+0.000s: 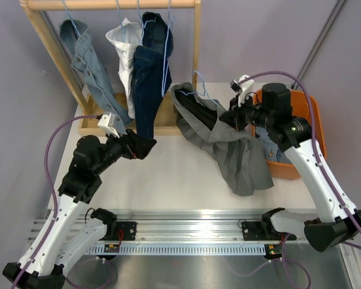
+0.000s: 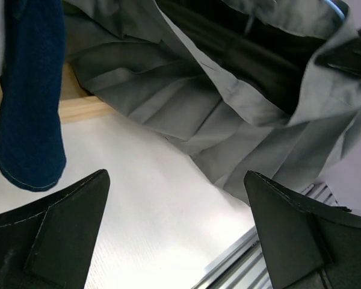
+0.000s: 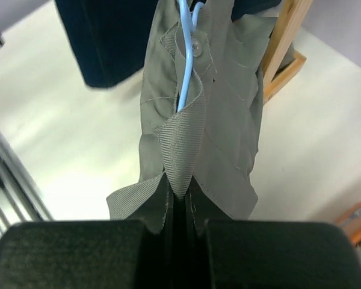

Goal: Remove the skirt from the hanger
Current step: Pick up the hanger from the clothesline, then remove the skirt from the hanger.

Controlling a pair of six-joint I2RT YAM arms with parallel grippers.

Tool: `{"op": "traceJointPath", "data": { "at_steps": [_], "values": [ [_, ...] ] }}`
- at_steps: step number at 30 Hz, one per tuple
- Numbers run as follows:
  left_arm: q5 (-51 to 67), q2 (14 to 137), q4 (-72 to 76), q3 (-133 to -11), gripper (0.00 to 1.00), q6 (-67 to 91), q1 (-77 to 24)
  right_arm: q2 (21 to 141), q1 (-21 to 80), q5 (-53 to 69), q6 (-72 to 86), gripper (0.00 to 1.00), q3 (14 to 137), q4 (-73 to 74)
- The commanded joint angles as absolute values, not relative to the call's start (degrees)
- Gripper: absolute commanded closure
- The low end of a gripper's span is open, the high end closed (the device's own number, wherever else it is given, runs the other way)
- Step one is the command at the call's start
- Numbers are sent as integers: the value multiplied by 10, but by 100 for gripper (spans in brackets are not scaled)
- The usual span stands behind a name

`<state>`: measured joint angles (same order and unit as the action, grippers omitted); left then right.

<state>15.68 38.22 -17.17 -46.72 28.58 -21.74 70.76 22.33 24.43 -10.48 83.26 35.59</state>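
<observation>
The grey skirt [image 1: 234,147] hangs off a light-blue wire hanger [image 1: 201,84] and drapes down onto the white table at centre right. My right gripper [image 1: 227,118] is shut on the skirt's waistband, which shows pinched between the jaws in the right wrist view [image 3: 182,174], with the hanger wire [image 3: 185,54] running through the fabric above. My left gripper [image 1: 145,144] is open and empty, left of the skirt, above the table. In the left wrist view the skirt [image 2: 228,114] lies ahead of its fingers [image 2: 66,235].
A wooden rack [image 1: 195,36] at the back holds light jeans [image 1: 90,66], a white garment [image 1: 125,54] and dark jeans [image 1: 147,78]. An orange bin [image 1: 301,138] with clothes stands at the right, under my right arm. The metal rail [image 1: 186,232] runs along the near edge.
</observation>
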Motion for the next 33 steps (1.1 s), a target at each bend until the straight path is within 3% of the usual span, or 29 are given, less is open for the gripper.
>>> {"op": "traceJointPath", "data": {
  "at_steps": [1,13,26,30,31,33],
  "values": [
    [201,409,-118,-456,1,322,-219,652,208,342,-211,100,791,429],
    [174,533,-87,-454,2,358,-315,558,208,450,-343,100,657,538],
    [121,615,-156,-473,17,302,-350,575,208,479,-389,100,669,564],
    [127,642,-159,-478,35,287,-351,581,207,477,-406,100,681,595],
    [127,654,-162,-480,47,285,-350,583,207,471,-410,100,683,599],
    [126,664,-168,-487,58,278,-350,584,203,470,-416,100,687,610]
  ]
}}
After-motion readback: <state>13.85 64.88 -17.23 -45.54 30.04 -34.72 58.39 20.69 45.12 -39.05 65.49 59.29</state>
